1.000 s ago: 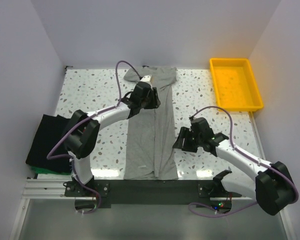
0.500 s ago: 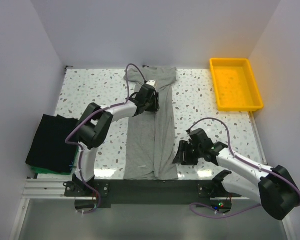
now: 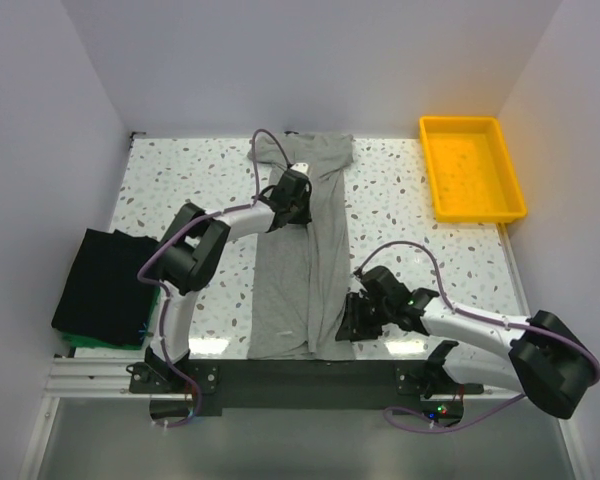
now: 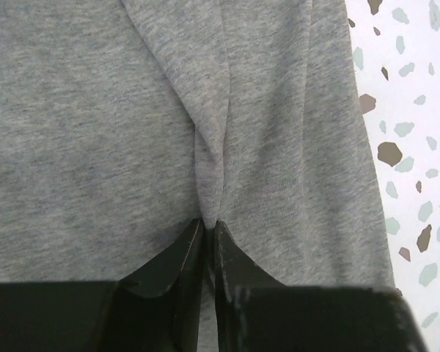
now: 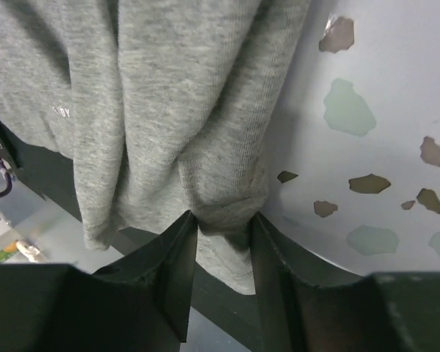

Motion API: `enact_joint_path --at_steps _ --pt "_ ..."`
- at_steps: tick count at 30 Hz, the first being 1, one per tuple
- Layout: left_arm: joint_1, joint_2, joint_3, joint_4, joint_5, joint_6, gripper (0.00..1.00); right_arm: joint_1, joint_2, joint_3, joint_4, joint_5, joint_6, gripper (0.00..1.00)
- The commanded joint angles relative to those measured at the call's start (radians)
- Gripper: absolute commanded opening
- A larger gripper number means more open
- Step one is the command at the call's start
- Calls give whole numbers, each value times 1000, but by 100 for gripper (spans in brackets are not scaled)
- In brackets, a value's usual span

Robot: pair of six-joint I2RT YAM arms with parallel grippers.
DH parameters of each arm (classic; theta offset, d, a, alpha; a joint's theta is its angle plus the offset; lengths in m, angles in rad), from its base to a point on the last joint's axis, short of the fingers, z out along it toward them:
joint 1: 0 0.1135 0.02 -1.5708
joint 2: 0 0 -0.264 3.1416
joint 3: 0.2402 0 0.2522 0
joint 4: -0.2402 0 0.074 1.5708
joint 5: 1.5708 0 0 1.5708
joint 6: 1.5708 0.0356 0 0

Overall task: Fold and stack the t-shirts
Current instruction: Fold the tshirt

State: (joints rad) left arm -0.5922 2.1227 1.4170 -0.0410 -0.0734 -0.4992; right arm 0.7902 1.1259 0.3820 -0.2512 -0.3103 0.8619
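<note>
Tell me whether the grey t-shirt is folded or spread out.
Partly folded: the grey t-shirt lies as a long narrow strip, its layers overlapped lengthwise; no crosswise fold yet.

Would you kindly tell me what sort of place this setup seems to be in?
Most likely a robotics lab test cell, not a home: plain white partition walls box in a white speckled tabletop holding a heather-grey fabric t-shirt and a yellow rectangular plastic tray.
</note>
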Motion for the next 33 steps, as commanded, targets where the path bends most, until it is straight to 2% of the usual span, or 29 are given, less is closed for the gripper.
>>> enact_joint_path --at_steps 1,2,6,13,19,22,23,24,28,31,33 --pt "14 9 31 21 -25 24 14 14 20 -34 -31 13 37 34" --pt "15 8 30 21 -32 25 13 14 5 -40 -46 14 42 25" --pt "26 8 25 21 -32 24 11 14 -89 -46 -129 40 61 10" --pt "35 8 22 26 -25 22 9 14 -273 -68 -270 48 101 1" --pt "38 -7 22 67 10 21 11 14 -285 -91 -277 59 95 5" --pt "38 -33 26 75 26 24 15 15 -265 -86 -270 79 74 12" --pt "38 -52 30 73 29 27 18 14 -259 -83 -273 85 69 13" --pt "38 -64 31 72 35 30 25 14 -256 -80 -275 92 62 19" --pt "38 -134 40 50 53 37 36 14 -258 -52 -296 123 32 36" --pt "40 -214 17 20 69 16 45 14 -268 -9 -339 166 3 39" --pt "38 -289 -22 -38 58 -21 47 14 -290 43 -390 195 -20 39"
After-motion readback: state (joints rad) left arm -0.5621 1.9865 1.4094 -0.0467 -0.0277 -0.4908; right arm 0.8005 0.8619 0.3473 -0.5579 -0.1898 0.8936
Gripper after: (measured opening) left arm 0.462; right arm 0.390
